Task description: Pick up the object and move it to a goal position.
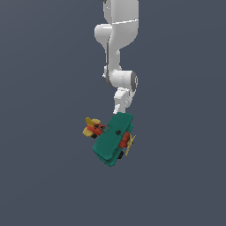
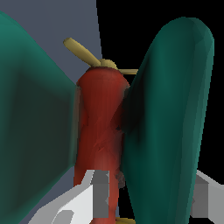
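Wing nearest the lens: one teal-green wing (image 2: 168, 122) of the toy biplane (image 1: 112, 139) fills much of the wrist view, with the second wing (image 2: 30, 127) a broad green mass on the other side of the body.
Hand: the hand (image 2: 148, 197) shows in the wrist view as two light grey fingers (image 2: 94, 194), one against the red body and the other (image 2: 205, 197) outside the near wing; in the exterior view it shows just above the wing's top end.
Hand state: open around the biplane's near wing, with the near wing between the two fingers and a gap between it and the inner finger.
Body: the red-orange fuselage (image 2: 100, 127) runs between the two wings, away from the fingers.
Propeller: a yellow blade (image 2: 81, 50) sits at the far end of the fuselage; in the exterior view the propeller (image 1: 129, 145) points toward that view's lower right.
Tail: yellow tail (image 1: 89, 125) sticks out toward the exterior view's left, with red parts just beside it.
Plane's position: tilted, directly below the wrist of the arm.
Arm: the white arm (image 1: 117, 39) comes down from the top of the exterior view, ending just above the upper wing.
Surroundings: an even grey-blue background (image 1: 39, 110) lies all around the arm and plane; whether the plane touches any surface cannot be told.
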Motion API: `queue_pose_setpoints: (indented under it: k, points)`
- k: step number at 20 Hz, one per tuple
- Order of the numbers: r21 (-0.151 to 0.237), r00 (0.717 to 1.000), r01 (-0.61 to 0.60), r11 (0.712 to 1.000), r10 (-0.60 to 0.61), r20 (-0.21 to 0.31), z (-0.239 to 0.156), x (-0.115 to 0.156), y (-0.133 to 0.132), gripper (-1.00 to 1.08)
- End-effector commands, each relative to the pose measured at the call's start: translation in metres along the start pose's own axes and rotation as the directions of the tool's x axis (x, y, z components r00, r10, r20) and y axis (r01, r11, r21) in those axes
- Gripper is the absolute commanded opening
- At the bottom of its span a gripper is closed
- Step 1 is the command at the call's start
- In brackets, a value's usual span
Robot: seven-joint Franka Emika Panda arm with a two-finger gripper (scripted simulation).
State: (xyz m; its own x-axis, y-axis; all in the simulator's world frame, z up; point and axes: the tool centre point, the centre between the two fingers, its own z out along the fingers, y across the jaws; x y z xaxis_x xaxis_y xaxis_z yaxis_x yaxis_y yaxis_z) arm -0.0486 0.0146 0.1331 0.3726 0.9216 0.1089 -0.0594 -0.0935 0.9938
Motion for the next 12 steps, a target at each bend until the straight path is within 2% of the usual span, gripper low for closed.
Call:
queue_pose_setpoints:
  k: [1,3,4,12]
  points:
    - [0.001,1.0,-0.001,1.0,0.001,-0.001,0.0042,0.0008,-0.0003,0.28]
    - [0.001,1.0,-0.002,1.0,0.002,-0.001,0.0041,0.0015,-0.0006,0.28]
    - [0.001,1.0,-0.002,1.0,0.002,-0.001,0.0041,0.0015,-0.0006,-1.0]
    - [0.001,1.0,-0.002,1.0,0.002,-0.001,0.0041,0.0015,-0.0006,-1.0]
